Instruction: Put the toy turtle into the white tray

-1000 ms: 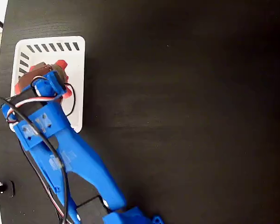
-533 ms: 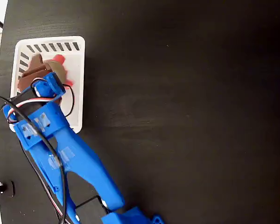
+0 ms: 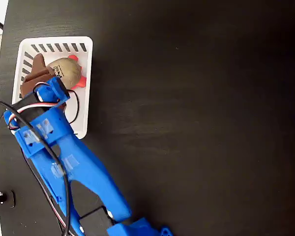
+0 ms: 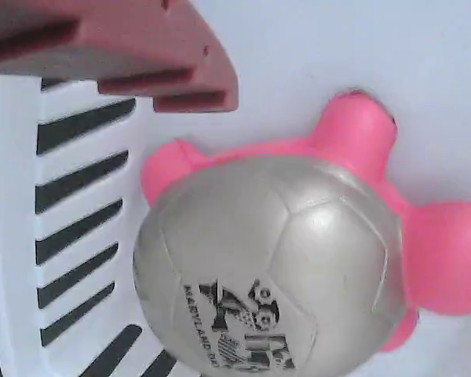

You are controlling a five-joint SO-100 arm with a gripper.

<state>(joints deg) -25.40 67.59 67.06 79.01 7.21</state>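
Observation:
The toy turtle (image 3: pixel 67 72) lies in the upper part of the white tray (image 3: pixel 81 114), its tan-gold shell up and red legs poking out. In the wrist view the turtle (image 4: pixel 275 267) fills the frame, printed mark facing me, resting on the tray floor beside the slotted wall (image 4: pixel 16 196). My gripper (image 3: pixel 43 70) hovers over the tray's upper left, just left of the turtle, and it is open. One brown finger (image 4: pixel 110 47) shows at the top left of the wrist view, clear of the shell. The other finger is out of sight.
The blue arm (image 3: pixel 64 157) stretches from the bottom edge up to the tray, with black and white cables along it. The tray sits near the left edge of the black table (image 3: pixel 196 123).
The turtle has come out from under the gripper and now lies uncovered toward the tray's upper right. The jaws have let go of it. The tray shifted slightly to the right.

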